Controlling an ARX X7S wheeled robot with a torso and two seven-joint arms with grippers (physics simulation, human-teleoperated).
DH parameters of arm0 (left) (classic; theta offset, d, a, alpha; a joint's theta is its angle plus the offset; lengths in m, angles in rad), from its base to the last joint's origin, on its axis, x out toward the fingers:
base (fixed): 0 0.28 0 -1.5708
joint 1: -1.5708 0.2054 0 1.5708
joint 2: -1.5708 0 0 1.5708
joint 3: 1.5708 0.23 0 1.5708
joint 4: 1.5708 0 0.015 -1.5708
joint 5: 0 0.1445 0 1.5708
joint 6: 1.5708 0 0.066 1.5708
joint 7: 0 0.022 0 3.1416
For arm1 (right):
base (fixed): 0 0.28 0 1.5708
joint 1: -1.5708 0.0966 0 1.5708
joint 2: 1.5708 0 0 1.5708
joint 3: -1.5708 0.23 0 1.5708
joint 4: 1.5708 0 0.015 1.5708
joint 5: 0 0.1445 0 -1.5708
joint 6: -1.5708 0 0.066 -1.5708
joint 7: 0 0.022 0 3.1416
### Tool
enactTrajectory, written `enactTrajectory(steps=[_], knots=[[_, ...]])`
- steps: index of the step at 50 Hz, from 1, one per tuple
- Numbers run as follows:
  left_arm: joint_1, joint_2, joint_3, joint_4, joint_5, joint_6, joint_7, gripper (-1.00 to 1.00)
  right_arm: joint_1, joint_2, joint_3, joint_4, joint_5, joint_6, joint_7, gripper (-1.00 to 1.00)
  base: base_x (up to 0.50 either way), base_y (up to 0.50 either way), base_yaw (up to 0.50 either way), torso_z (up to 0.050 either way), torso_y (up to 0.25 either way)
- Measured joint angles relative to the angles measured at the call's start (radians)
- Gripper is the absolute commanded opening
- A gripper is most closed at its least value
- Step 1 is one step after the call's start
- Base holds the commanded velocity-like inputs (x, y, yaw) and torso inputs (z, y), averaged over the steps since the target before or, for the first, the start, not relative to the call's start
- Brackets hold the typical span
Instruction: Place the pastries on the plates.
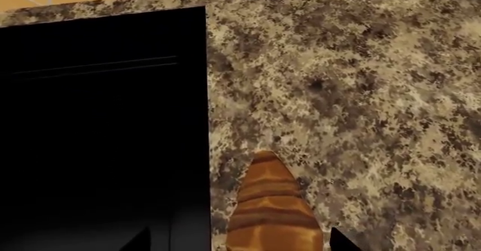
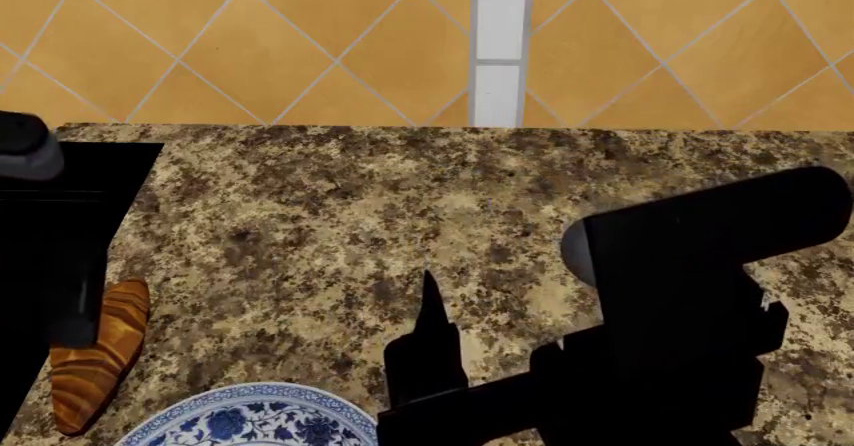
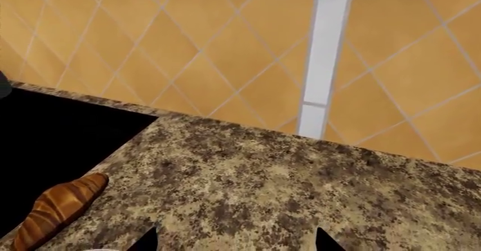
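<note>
The croissant (image 1: 271, 211) is long, golden-brown with darker stripes, and lies on the granite counter beside a black cooktop. It also shows in the head view (image 2: 96, 351) and the right wrist view (image 3: 60, 209). My left gripper (image 1: 240, 244) is open, with one fingertip on each side of the croissant's near part and not touching it. The white plate with a blue floral rim (image 2: 267, 411) sits at the near edge, right of the croissant. My right gripper (image 3: 234, 242) is open and empty over bare counter. The round cake and the grey plate are out of view.
The black cooktop (image 2: 80, 196) fills the counter's left side. An orange tiled wall (image 2: 334, 36) with a white strip (image 2: 501, 36) stands behind the counter. My right arm (image 2: 667, 326) covers the counter's near right part.
</note>
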Motion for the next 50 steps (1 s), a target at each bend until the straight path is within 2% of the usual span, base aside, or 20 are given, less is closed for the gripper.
enactTrajectory(steps=[50], knots=[[0.042, 0.035, 0.058, -0.063, 0.09, 0.058, 0.103, 1.0, 0.022, 0.018, -0.024, -0.018, 0.054, -0.019, 0.025, 1.0, 0.0, 0.0, 0.0, 0.0, 0.0]])
